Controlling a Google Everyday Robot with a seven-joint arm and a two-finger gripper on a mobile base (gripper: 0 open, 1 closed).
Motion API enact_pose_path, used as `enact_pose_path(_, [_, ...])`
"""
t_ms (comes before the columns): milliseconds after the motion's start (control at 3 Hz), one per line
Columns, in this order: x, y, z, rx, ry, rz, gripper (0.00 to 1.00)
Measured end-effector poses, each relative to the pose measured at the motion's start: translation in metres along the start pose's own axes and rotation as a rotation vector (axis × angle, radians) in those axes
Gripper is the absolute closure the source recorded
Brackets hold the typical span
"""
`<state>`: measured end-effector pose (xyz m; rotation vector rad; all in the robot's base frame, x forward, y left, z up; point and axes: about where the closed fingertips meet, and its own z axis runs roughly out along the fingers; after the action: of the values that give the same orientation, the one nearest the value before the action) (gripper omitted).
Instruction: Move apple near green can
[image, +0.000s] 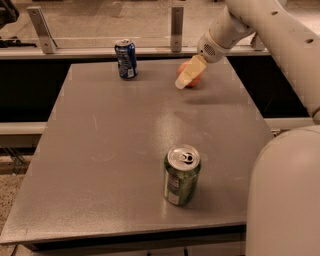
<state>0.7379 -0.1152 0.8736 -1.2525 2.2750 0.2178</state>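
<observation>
The apple (196, 80), red-orange, sits at the far side of the grey table (100, 150), right of centre. My gripper (182, 81) reaches down from the upper right on a white arm and overlaps the apple's front left, hiding much of it. Whether it touches the apple I cannot tell. The green can (181, 175), with a silver top and pull tab, stands upright near the front edge of the table, well apart from the apple and the gripper.
A blue can (126, 59) stands upright at the far left of the table. A rail with metal posts (176, 22) runs behind the table. The robot's white body (285, 195) fills the lower right by the table's right edge.
</observation>
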Motion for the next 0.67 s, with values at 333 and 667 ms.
enact_pose_path(333, [0.0039, -0.0063, 0.0136, -0.016, -0.003, 0.016, 0.05])
enact_pose_path(667, [0.0053, -0.0082, 0.0169, -0.025, -0.01, 0.012, 0.28])
